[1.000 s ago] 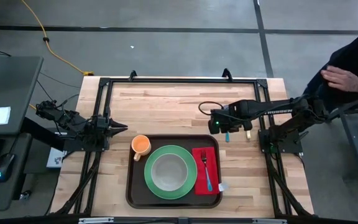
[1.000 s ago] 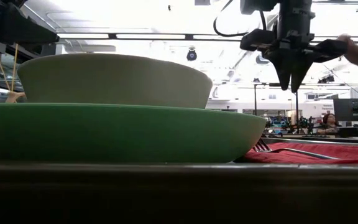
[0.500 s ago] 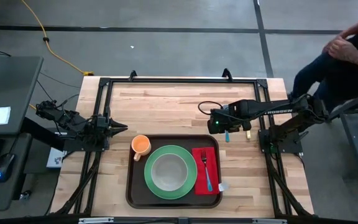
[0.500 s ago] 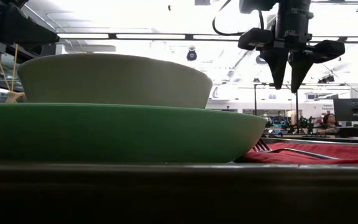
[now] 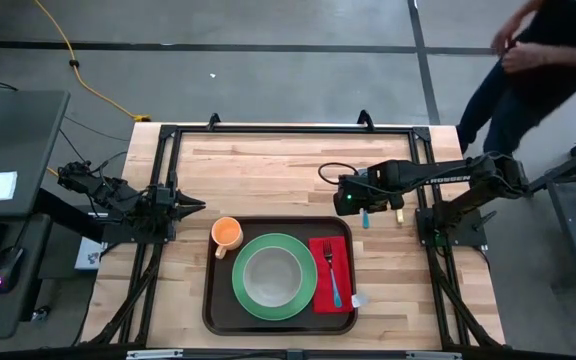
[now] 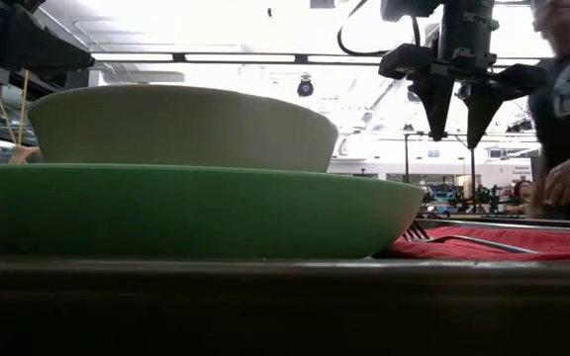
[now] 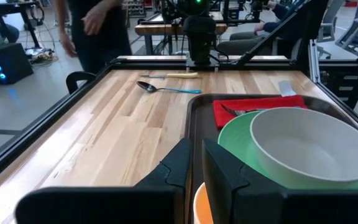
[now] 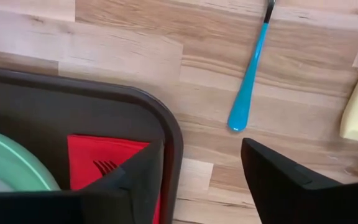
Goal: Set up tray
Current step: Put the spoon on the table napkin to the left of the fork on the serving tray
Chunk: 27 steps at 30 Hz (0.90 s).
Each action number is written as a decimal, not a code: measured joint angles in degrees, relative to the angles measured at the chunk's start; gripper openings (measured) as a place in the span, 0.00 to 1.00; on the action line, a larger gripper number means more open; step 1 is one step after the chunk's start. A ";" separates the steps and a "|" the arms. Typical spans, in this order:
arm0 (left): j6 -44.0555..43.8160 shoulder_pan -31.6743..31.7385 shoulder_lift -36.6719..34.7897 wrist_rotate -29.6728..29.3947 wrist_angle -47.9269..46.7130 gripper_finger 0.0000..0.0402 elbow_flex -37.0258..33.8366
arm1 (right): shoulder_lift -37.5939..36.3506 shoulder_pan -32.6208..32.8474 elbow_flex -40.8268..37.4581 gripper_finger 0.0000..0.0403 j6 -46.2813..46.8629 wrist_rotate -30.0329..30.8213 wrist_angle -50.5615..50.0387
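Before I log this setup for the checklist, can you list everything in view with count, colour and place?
tray: 1, dark brown, front centre of the table
plate: 1, green, on the tray
bowl: 1, pale, on the plate
napkin: 1, red, on the tray right of the plate
fork: 1, blue handle, on the napkin
cup: 1, orange, tray's back left corner
spoon: 1, blue handle, on the table behind the tray
knife: 1, cream handle, right of the spoon
person: 1, dark clothes, beyond the table's back right corner
left gripper: shut, left of the cup
right gripper: open, above the tray's back right corner
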 joint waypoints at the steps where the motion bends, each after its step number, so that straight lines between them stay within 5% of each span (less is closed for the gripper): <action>1: 0.00 0.00 0.00 0.00 0.00 0.17 0.01 | 0.00 0.00 0.00 0.49 -0.09 0.00 0.00; 27: 0.22 0.00 -0.01 -0.01 -0.02 0.17 0.01 | 0.00 -7.36 -0.09 0.51 -4.65 1.10 0.01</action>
